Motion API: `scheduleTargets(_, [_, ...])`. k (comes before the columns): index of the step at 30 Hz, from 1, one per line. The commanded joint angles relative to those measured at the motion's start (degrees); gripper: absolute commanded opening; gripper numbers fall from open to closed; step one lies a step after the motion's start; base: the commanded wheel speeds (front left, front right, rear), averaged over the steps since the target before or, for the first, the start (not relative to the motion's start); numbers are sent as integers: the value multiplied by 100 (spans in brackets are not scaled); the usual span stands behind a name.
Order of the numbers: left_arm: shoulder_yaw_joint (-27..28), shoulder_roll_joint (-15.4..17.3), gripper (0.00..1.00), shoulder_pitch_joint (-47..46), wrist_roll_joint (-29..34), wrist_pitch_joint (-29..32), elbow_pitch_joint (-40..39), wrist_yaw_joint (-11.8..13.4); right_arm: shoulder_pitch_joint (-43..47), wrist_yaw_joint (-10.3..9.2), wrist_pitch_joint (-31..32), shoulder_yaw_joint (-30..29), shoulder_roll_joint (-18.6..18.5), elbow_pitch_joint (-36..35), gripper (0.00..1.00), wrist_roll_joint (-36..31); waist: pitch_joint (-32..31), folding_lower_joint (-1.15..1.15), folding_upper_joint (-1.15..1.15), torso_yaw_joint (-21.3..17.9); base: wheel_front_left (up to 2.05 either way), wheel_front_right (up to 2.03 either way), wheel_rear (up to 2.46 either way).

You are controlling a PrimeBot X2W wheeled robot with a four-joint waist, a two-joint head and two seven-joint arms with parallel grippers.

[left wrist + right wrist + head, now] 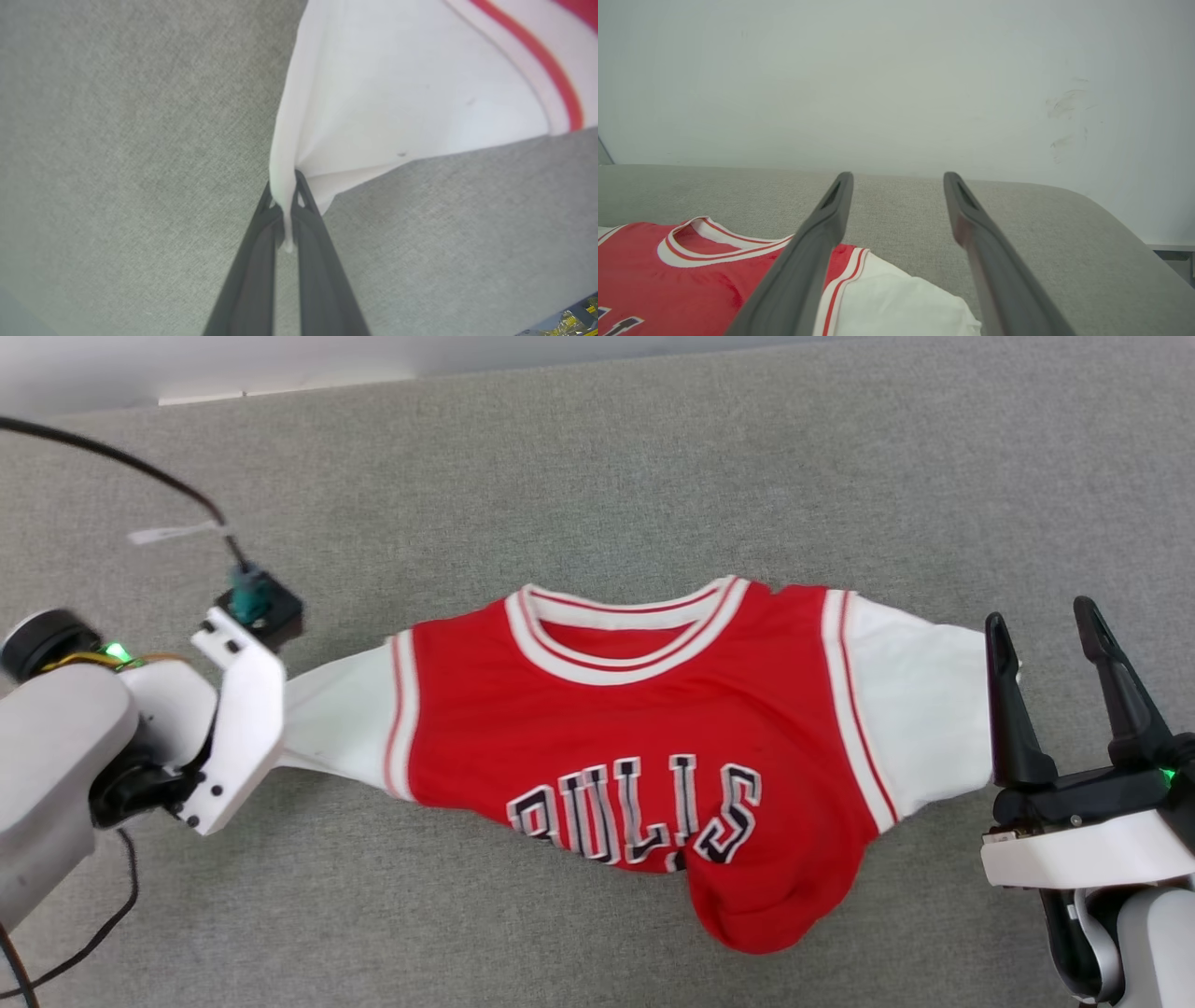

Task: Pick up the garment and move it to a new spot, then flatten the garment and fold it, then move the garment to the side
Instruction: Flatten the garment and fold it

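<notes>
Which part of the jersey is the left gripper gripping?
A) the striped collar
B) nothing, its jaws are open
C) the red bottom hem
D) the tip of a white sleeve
D: in the left wrist view the left gripper has its two fingers pressed together on the bunched tip of the white sleeve of the garment, well away from the collar and the red hem.
</notes>
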Motion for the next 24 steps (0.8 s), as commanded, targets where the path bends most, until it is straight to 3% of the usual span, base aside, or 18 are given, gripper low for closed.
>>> scheduleTargets(1, [27,-14,0,105,-45,-54,111,38,-37,-3,-11,20,-48,22,100,-11,21,0,0,-7,0,0,0])
scheduleTargets(6, [105,-131,0,465,-272,-396,726,266,-65,-2,-11,31,-82,76,100,-12,66,0,0,-30,0,0,0])
scheduleTargets(7, [108,-173,26,512,-272,-471,810,279,-42,-2,-11,18,-83,86,100,-12,53,0,0,-21,0,0,0])
scheduleTargets(8, [100,-202,97,541,-250,-523,889,269,-17,-2,-11,9,-83,100,100,-12,35,0,0,-11,0,0,0])
scheduleTargets(15, [331,-218,100,55,-290,-689,856,167,113,-3,-11,-27,-54,139,100,-19,-142,0,0,72,0,0,0])
scheduleTargets(24, [270,3,100,-105,-471,65,540,172,-14,-2,-11,83,-116,97,100,-6,-38,0,0,-53,0,0,0])
